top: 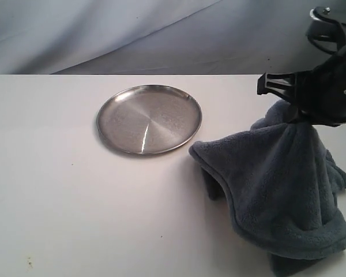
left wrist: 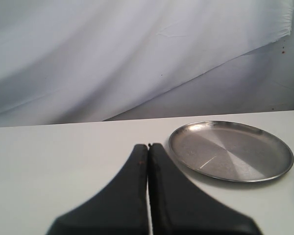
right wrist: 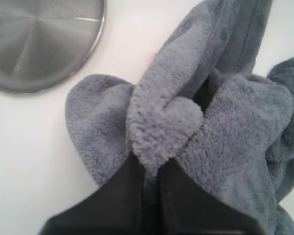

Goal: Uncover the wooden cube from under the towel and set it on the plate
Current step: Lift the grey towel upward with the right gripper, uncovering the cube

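My right gripper [top: 295,117] is shut on a fold of the grey-blue fleece towel [top: 277,184] and holds it bunched up off the table at the right. In the right wrist view the towel [right wrist: 225,127] bulges out from between the closed tips of the right gripper [right wrist: 151,169]. The silver plate [top: 149,118] lies bare to the towel's left, also seen in the right wrist view [right wrist: 39,39]. The wooden cube is hidden. My left gripper [left wrist: 148,147] is shut with nothing in it, well above the table; the exterior view does not show it.
The white table [top: 75,202] stretches left and in front of the plate. A grey-white backdrop cloth [top: 132,34] hangs behind the table's far edge. The towel's lower folds [top: 300,248] rest on the table near the front right corner.
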Motion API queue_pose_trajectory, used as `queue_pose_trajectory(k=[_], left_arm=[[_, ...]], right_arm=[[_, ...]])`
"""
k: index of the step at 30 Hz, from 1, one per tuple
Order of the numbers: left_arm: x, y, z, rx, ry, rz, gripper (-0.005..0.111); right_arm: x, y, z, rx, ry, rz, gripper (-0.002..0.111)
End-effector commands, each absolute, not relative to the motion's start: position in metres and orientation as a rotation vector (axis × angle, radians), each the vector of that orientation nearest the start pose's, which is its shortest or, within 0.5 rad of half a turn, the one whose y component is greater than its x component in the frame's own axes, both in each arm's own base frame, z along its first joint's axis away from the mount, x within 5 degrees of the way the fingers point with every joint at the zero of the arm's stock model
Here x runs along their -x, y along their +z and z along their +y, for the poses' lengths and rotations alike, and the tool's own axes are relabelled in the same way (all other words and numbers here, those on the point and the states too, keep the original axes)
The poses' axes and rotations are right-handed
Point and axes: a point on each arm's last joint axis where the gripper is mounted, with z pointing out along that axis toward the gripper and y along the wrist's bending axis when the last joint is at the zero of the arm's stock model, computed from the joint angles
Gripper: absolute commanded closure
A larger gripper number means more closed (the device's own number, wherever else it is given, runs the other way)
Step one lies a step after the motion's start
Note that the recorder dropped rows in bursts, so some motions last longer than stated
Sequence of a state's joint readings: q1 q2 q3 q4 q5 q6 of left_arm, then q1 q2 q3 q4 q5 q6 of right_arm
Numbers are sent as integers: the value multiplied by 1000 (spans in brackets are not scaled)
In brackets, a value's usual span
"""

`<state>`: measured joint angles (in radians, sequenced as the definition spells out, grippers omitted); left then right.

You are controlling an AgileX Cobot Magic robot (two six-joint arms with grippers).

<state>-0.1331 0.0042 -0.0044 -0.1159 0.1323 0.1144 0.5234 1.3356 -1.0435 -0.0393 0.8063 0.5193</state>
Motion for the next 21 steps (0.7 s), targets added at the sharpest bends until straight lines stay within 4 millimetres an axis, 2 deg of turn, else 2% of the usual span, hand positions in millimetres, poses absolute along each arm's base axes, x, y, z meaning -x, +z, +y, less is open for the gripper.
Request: queue_pose_trajectory(k=[1,8,16,21], left_arm=[[-56,201,-9,-120,-123,1612,107],[-56,201,-9,-120,-123,1612,107],[-56,201,-9,-120,-123,1612,107],[-56,201,-9,-120,-123,1612,107]], right_arm=[[-228,314,132,47,393,2549,108],[-229,338,134,72,450,2475,108],[-233,388,139,86,522,2322,108],[-238,399,137,96,462,2289,108]])
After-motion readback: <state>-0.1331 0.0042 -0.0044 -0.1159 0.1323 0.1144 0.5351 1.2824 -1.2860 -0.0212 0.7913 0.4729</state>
